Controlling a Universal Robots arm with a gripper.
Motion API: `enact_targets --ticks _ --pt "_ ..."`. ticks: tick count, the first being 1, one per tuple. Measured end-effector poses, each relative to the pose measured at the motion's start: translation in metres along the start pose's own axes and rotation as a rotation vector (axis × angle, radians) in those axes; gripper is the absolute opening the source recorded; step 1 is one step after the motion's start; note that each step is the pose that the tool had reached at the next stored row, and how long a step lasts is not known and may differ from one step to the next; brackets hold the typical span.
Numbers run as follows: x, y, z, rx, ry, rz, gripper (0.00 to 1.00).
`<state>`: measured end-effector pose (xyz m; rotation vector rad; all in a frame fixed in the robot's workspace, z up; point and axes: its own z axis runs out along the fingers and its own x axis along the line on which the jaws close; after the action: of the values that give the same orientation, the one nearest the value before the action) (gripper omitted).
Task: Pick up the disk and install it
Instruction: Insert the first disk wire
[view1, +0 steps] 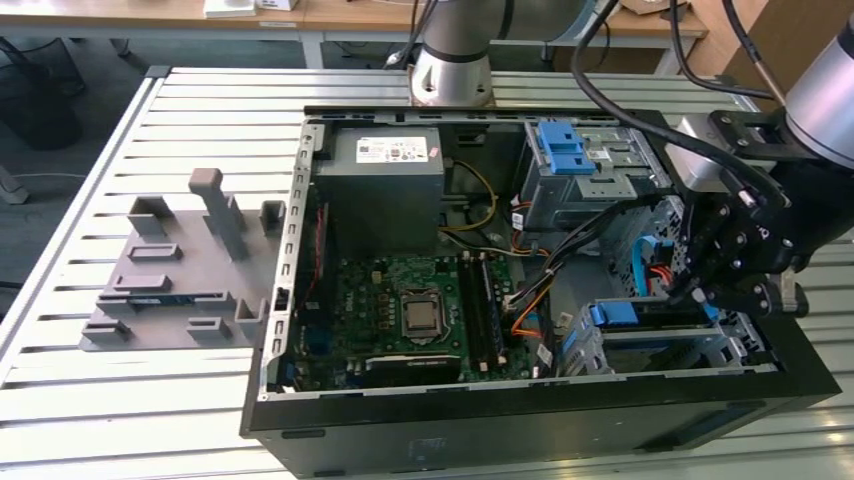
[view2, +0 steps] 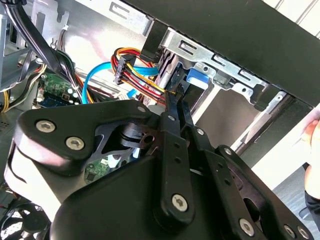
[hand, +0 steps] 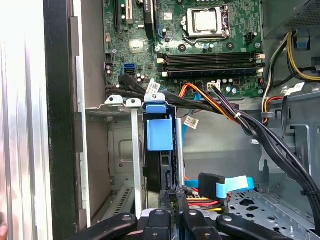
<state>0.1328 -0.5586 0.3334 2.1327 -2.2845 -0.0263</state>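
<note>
The black linkage gripper (hand: 172, 197) is sitting shut at the edge of the flat silver disk in its blue plastic carrier (hand: 160, 134), which is standing on edge in the silver metal drive cage (view1: 667, 345) at the open black computer case's (view1: 534, 420) near corner, toward the exterior view's right.

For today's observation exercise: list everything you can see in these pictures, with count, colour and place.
PC case: one, black, open on the slatted table.
Motherboard: one, green, case floor.
Power supply: one, grey, at the case's far wall.
Disk: one, blue carrier, standing in the silver bay by the case wall.
Upper cage: one, silver with blue latch, far corner.
Fixture: one, grey, exterior view's left.
Gripper: one, black, at the disk's edge.
</note>
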Motion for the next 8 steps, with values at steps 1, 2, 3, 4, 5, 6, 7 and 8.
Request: enact_targets --ticks 1,2,3,4,5,6,7,8 --pt "0.0000 0.0000 0.0003 -0.0001 0.0000 0.000 0.16" --pt "0.0001 0.0000 0.0008 -0.0003 -0.0003 0.000 0.16" --pt "0.0001 0.0000 0.0015 -0.0006 -0.0009 0.000 0.16" --pt "0.0001 0.0000 0.0019 -0.0008 -0.0009 0.000 0.16" --pt "0.0001 -0.0001 0.0025 -0.0012 -0.0013 0.000 0.16" --pt "0.0001 -0.0002 0.0031 -0.0016 -0.0017 0.000 0.16" --pt "0.0001 -0.0003 0.0035 -0.0020 -0.0016 0.000 0.16" --pt "0.0001 -0.0003 0.0035 -0.0022 -0.0015 0.000 0.16"
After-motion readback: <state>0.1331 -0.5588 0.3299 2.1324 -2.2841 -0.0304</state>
